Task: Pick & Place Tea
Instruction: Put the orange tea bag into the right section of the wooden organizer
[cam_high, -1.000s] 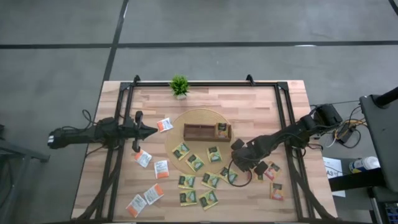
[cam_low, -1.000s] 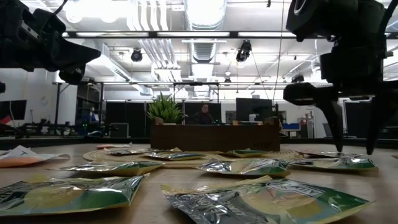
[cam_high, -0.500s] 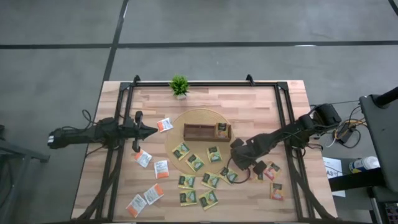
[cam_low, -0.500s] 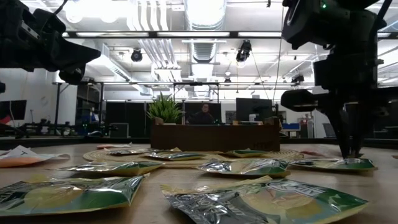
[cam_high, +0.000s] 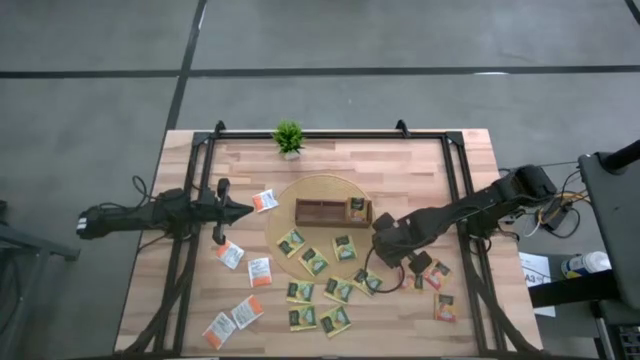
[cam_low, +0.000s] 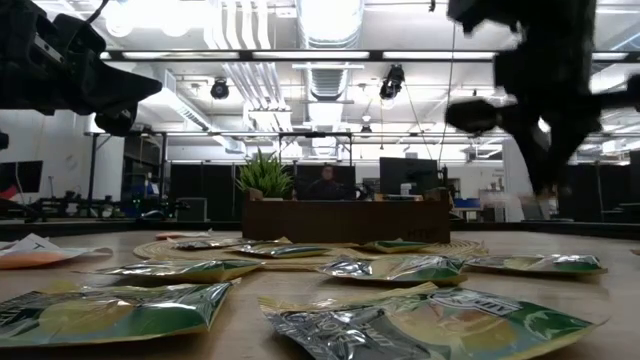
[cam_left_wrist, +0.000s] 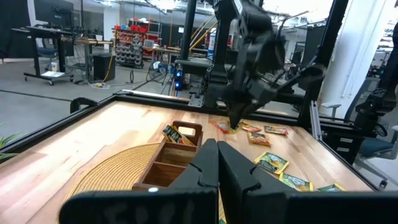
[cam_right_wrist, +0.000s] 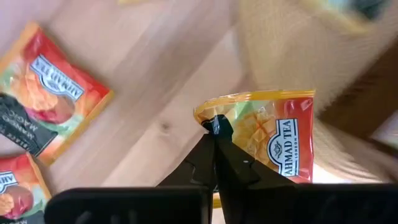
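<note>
Many tea sachets lie flat on the wooden table: green-and-yellow ones (cam_high: 318, 291) near the middle, white-and-orange ones (cam_high: 259, 271) at the left, red ones (cam_high: 438, 274) at the right. My right gripper (cam_high: 388, 256) hangs above the table by the round mat's right edge. It points down and is shut on a red-orange sachet (cam_right_wrist: 270, 144). A brown compartment tray (cam_high: 322, 213) stands on the woven mat (cam_high: 318, 190) with one red-orange sachet (cam_high: 357, 208) in its right compartment. My left gripper (cam_high: 236, 211) is shut and level over the table's left side, holding nothing. My right gripper pinches the red-orange sachet at its upper edge near a corner (cam_right_wrist: 208, 117) between its two fingers. The fingers come from above and point down. The sachet hangs below them, lifted clear of the table.
A small green potted plant (cam_high: 288, 137) stands at the far edge. Black frame rails (cam_high: 455, 190) run along the table's left and right sides. Bare wood lies between the plant and the mat.
My right gripper stood open over the sachets at the right. It sank to the table, shut on the red-orange sachet, then rose. The sachet now hangs clear of the table.
</note>
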